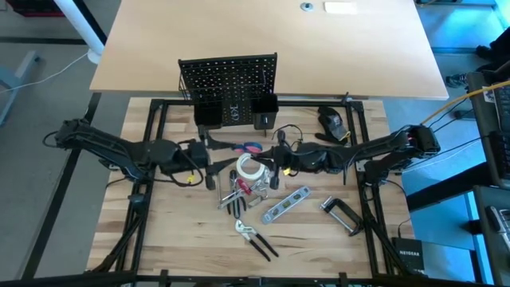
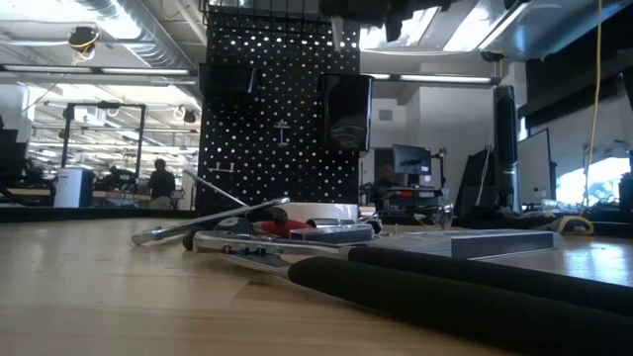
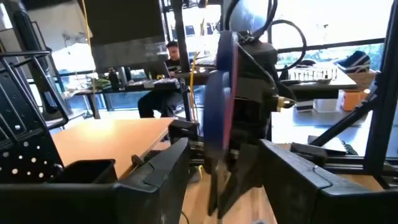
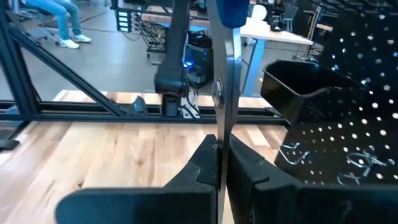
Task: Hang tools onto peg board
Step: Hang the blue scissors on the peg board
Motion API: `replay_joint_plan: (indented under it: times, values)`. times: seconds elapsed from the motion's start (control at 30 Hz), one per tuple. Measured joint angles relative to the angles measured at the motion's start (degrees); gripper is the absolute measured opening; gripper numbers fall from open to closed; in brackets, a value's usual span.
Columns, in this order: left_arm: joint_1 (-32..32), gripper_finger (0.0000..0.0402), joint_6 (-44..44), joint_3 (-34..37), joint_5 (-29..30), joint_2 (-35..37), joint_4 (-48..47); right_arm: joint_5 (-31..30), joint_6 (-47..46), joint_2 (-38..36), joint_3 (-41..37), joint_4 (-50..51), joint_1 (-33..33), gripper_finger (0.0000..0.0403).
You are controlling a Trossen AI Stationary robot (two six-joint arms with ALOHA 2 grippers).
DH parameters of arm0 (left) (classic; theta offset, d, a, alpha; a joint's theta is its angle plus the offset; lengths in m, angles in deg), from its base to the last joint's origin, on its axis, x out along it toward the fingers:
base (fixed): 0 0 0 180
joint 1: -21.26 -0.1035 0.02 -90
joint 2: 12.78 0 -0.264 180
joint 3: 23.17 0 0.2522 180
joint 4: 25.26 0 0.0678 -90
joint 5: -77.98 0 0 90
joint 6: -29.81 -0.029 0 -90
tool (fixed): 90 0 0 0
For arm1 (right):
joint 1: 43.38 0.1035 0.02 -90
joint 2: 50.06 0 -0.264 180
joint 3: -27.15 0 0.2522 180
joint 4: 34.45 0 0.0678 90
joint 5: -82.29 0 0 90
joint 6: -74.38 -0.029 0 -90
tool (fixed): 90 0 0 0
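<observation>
The pale butcher-block tabletop (image 1: 175, 231) sits inside a black metal frame, and behind it a larger light wooden desk (image 1: 263, 40) stretches back. The peg board (image 1: 229, 78) stands upright at the far edge of the tabletop, with two black square cups (image 1: 265, 105) hooked to its face.

Both arms meet over the middle of the table, in front of the board. The right gripper (image 4: 222, 163) is pinched tight on the blades of the scissors (image 4: 225, 93), which stick up between its fingers with the blue-and-red handle end toward the other arm. The left gripper (image 3: 225, 163) has its fingers partly open, one on either side of the scissors' handle; I cannot tell whether they touch it.

Below them lies a heap of tools: a white tape roll (image 1: 249, 170), something red among metal bits (image 1: 239, 187), a silver spirit level (image 1: 286, 203) lying at a slant, a black C-clamp (image 1: 341, 214) well apart to the right, and black-handled pliers (image 1: 256, 239) nearest the front edge. A bulky black device (image 1: 332, 121) rests near the board's right side.

Beyond the table is an open workshop with bright ceiling lights, desks and monitors. A person (image 2: 160, 182) sits far off, another person (image 3: 163, 81) at a desk.
</observation>
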Motion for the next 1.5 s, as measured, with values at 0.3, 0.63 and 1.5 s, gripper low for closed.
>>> replay_joint_plan:
  times: [0.3,0.63,1.5]
  values:
    - [0.0,0.016,-1.2,0.0,0.0,0.0,1.4,1.0,0.0,1.1,0.0,-1.0,0.0,0.0011]
    - [0.1,0.0094,-1.6,0.0,-1.1,0.0,1.7,1.1,0.0,2.5,0.0,-1.4,0.0,0.0011]
    - [-0.1,0.0031,-8.7,0.0,15.2,-0.3,-2.8,-4.3,-8.6,-19.6,-0.1,32.5,0.1,0.0104]
